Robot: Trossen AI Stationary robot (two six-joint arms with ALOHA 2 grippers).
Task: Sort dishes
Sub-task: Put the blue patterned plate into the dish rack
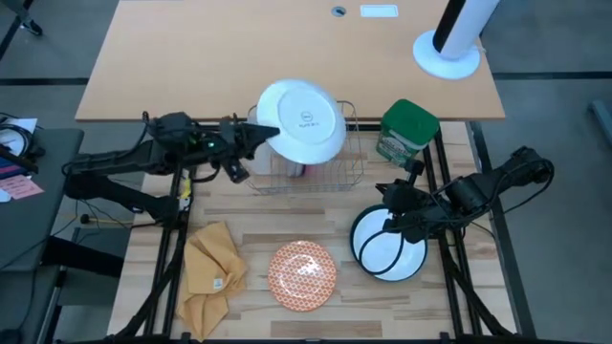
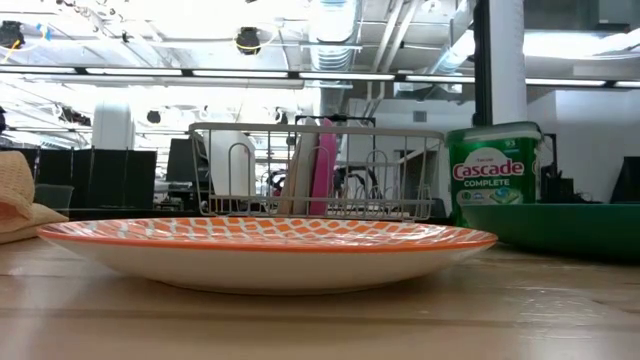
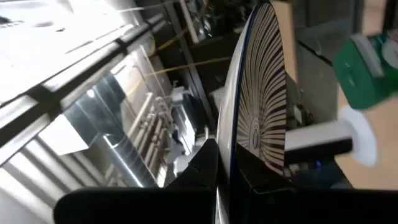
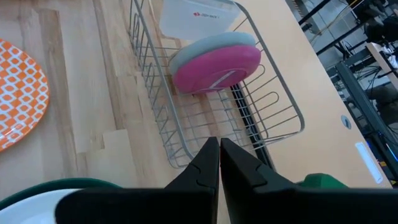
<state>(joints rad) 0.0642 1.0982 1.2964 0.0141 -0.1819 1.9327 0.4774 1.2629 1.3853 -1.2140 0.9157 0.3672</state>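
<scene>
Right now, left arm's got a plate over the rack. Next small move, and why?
Probably lower it. The left gripper is shut on the white plate above the wire rack, where the pink plate already stands on edge, so easing it into a free slot looks right.

Pink plate [image 4: 216,67] against grey plate [image 4: 208,43] — inside wire rack [image 4: 273,102].

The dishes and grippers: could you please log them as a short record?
left gripper: shut on white plate, held over rack
right gripper: shut, over green-rimmed plate
in rack: pink plate, grey plate behind it
on table: orange plate, green-rimmed plate
</scene>
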